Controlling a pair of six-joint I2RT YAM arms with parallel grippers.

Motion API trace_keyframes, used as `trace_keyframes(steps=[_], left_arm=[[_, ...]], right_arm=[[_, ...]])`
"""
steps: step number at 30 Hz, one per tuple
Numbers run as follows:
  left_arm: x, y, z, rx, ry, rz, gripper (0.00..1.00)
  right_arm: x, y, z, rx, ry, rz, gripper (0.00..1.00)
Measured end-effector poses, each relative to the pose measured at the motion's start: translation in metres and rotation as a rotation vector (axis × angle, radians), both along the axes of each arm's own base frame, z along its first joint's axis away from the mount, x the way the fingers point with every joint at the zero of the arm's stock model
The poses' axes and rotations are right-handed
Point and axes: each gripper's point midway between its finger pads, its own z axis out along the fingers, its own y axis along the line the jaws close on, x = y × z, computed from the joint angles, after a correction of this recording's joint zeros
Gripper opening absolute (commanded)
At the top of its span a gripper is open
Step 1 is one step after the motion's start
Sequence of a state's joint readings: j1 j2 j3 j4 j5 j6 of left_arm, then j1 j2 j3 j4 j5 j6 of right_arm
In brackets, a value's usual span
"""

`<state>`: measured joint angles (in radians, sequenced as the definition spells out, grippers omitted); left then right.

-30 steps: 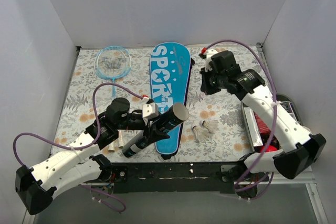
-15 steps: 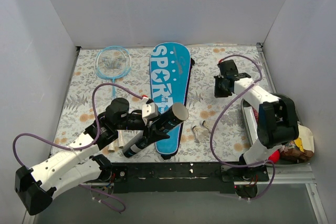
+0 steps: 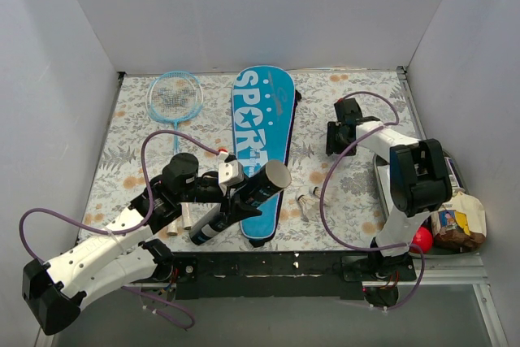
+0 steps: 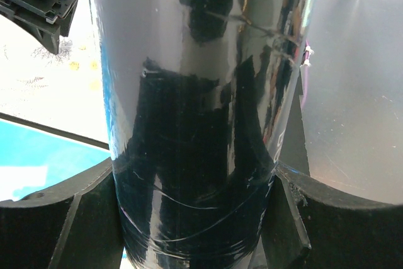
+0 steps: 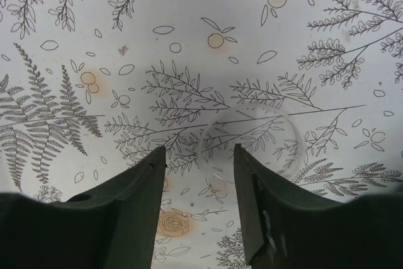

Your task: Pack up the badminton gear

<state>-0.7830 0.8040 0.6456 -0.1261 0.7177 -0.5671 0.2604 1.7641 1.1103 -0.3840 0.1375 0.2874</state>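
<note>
White walls close off the left, back and right of my floral-printed surface (image 3: 130, 160), which is grey ferns and orange blossoms on white. At the far left, a light-blue racket (image 3: 175, 97) lies flat with its head toward the back wall. Nearer the front, my left end effector (image 3: 234, 194) is clamped around the black tube (image 3: 264, 184). The tube is tilted, its open end raised over the lower part of the blue "SPORT" cover (image 3: 262, 127). From the left wrist the glossy tube fills the view, with a finger (image 4: 56, 225) pressed against each side. The cover lies lengthwise down the middle of the surface. Right of it, white shuttlecocks (image 3: 311, 201) lie in a small cluster. Beyond them my right end effector (image 3: 333, 137) hangs low over a clear round lid on the cloth, its fingers (image 5: 135, 206) spread with nothing between them. At the right edge, a red ball (image 3: 422, 238) and food packets (image 3: 457, 221) sit against the wall.
</note>
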Motion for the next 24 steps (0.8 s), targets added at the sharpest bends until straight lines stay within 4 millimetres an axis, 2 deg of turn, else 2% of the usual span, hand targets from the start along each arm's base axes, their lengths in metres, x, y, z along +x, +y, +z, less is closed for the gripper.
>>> trace_keyframes(steps=[1, 3, 6, 8, 12, 14, 16, 18, 20, 24], left_arm=[[0.0, 0.0, 0.0, 0.0, 0.0, 0.0, 0.22], [0.0, 0.0, 0.0, 0.0, 0.0, 0.0, 0.22], [0.0, 0.0, 0.0, 0.0, 0.001, 0.0, 0.22], [0.0, 0.0, 0.0, 0.0, 0.002, 0.0, 0.22], [0.0, 0.0, 0.0, 0.0, 0.004, 0.001, 0.22], [0.0, 0.0, 0.0, 0.0, 0.006, 0.001, 0.22], [0.0, 0.0, 0.0, 0.0, 0.006, 0.002, 0.22], [0.0, 0.0, 0.0, 0.0, 0.007, 0.002, 0.22], [0.0, 0.0, 0.0, 0.0, 0.007, 0.005, 0.22], [0.0, 0.0, 0.0, 0.0, 0.009, 0.005, 0.22]], right_arm=[[0.0, 0.0, 0.0, -0.001, -0.001, -0.001, 0.62], [-0.003, -0.001, 0.002, -0.002, -0.003, 0.0, 0.63], [-0.004, -0.001, 0.017, 0.009, -0.034, 0.001, 0.64], [-0.004, 0.0, 0.036, 0.023, -0.074, 0.001, 0.64], [-0.016, 0.007, 0.09, 0.075, -0.196, -0.003, 0.64], [-0.035, 0.016, 0.114, 0.122, -0.251, 0.002, 0.65], [-0.058, 0.024, 0.126, 0.176, -0.286, 0.003, 0.65], [-0.086, 0.031, 0.125, 0.236, -0.278, 0.007, 0.65], [-0.113, 0.031, 0.114, 0.283, -0.238, -0.016, 0.65], [-0.145, 0.026, 0.098, 0.345, -0.179, -0.084, 0.65]])
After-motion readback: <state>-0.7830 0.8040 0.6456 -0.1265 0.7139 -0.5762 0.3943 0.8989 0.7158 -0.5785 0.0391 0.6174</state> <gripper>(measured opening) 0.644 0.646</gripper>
